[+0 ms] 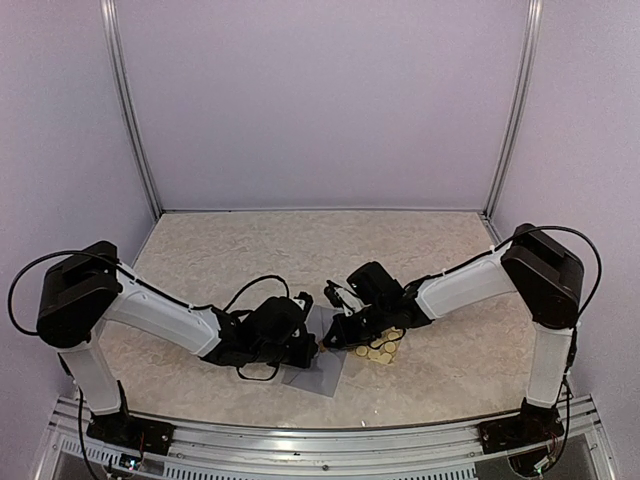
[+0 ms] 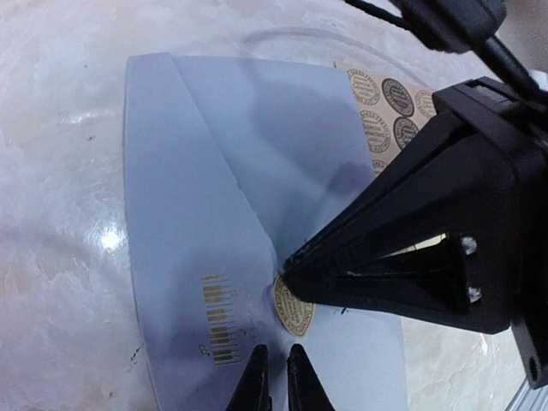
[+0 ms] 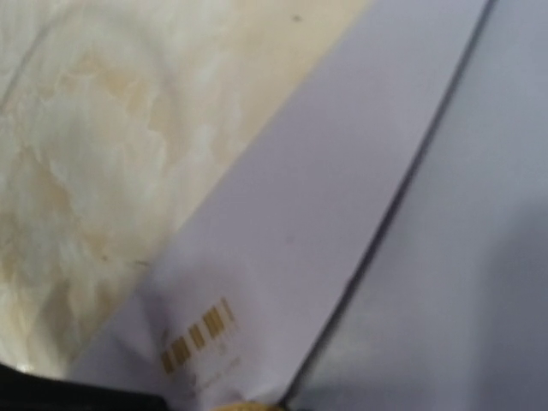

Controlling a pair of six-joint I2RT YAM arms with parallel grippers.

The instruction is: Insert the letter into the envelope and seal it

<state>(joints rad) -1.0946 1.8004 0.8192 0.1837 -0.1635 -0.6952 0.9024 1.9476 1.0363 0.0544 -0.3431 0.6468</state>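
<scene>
Nearest, at the left side of the envelope (image 2: 214, 171): the left end effector (image 2: 276, 377), drawn almost closed, with only a slit left between the fingertips and nothing seen in that slit. Hovering over the paper or resting on it; cannot tell which. Just beside those fingertips, printed on the envelope, a small gold barcode (image 2: 218, 321).

Further in, the envelope itself, flat on the marbled desk (image 2: 60, 257), grey-lavender, with the triangular flap folded down over the body. At the flap's tip, a round tan sticker (image 2: 294, 310), lying across flap and body.

Meeting that sticker from the envelope's right side: the right end effector (image 2: 289, 265), black, pinched fully closed to a point, tip touching the sticker's edge. Cannot tell whether gripping the sticker or only pressing on it.

Beyond, at the envelope's right edge, a tan sheet of round stickers (image 2: 390, 98), touching that edge or tucked under it.

Seen from above, the left arm (image 1: 160, 315) and right arm (image 1: 465, 285) reaching in from either side of the envelope. Past the envelope, more desk, then the lavender back wall (image 1: 320, 100).
</scene>
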